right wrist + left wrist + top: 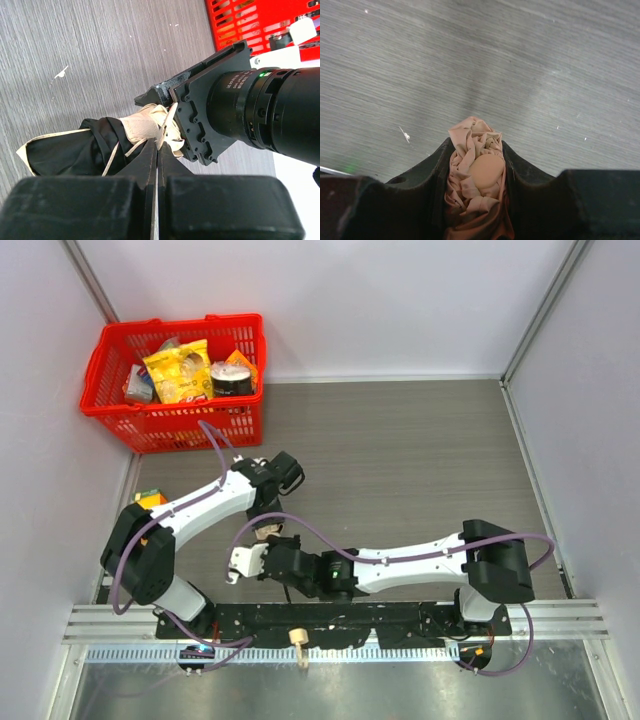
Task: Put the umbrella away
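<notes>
The umbrella (475,150) shows in the left wrist view as a bunch of pale beige fabric, and my left gripper (477,165) is shut on it, held above the grey table. In the right wrist view the umbrella (75,145) shows black folds and a cream strap (142,127). My right gripper (161,137) is pinched shut on that strap's end, right beside the left gripper (200,115). From above, both grippers meet near the table's front left, right gripper higher than left gripper (267,523), hiding most of the umbrella. A cream handle (297,638) shows at the near edge.
A red basket (175,380) holding snack packets and a can stands at the back left corner, also seen as the red basket (250,20) in the right wrist view. A small orange object (150,500) lies by the left arm. White walls close in three sides.
</notes>
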Tool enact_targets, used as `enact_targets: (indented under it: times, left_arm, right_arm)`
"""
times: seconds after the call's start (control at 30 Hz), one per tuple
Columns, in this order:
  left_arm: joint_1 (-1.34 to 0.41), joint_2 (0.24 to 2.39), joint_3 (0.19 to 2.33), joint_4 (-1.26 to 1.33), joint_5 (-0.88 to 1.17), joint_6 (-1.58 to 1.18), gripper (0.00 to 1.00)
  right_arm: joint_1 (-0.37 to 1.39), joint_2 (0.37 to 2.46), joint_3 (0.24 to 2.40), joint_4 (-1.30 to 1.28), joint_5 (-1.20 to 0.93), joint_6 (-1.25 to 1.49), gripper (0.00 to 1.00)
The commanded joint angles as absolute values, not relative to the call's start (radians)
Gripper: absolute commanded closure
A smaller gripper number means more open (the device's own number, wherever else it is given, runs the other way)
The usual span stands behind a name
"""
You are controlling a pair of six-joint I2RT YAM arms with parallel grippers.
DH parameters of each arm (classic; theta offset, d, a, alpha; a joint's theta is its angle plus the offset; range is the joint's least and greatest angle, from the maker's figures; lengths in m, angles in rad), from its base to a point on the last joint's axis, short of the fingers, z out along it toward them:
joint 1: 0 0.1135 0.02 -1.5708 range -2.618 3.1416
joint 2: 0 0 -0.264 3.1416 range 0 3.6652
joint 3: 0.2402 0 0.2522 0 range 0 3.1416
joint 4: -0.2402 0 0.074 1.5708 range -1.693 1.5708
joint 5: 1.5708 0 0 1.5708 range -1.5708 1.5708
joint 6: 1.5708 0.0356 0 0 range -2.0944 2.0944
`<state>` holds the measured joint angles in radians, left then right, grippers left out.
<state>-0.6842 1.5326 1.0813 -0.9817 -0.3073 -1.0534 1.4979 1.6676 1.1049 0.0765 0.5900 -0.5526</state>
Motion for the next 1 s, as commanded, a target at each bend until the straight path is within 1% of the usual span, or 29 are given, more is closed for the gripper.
enact_targets:
  times: [0.0, 0.13, 0.27, 0.53, 0.8, 0.9, 0.97]
  left_arm:
    - [-0.680, 1.560, 1.089, -0.772, -0.449, -1.137, 1.00]
    - [-0.686, 1.571, 1.089, -0.750, -0.515, -1.131, 1.00]
    - [-0.687, 1.612, 1.117, -0.747, -0.531, -1.111, 1.00]
    - [-0.706, 1.680, 1.137, -0.730, -0.546, -1.100, 1.00]
    - [-0.712, 1.713, 1.085, -0.643, -0.549, -1.111, 1.00]
    - [-0.718, 1.741, 1.068, -0.611, -0.568, -1.121, 1.00]
    - [-0.721, 1.753, 1.060, -0.595, -0.575, -1.130, 1.00]
  right_arm:
    - [1.493, 1.625, 1.233, 0.293, 0.411, -0.493, 0.99]
    - [1.428, 1.646, 1.236, 0.227, 0.252, -0.433, 0.99]
    - [1.425, 1.704, 1.282, 0.154, 0.186, -0.455, 0.99]
    - [1.416, 1.870, 1.428, -0.033, 0.198, -0.525, 0.99]
    - [1.419, 1.973, 1.528, -0.178, 0.193, -0.564, 0.99]
    - [1.419, 2.043, 1.615, -0.283, 0.187, -0.574, 0.99]
    - [1.417, 2.063, 1.627, -0.296, 0.175, -0.577, 0.99]
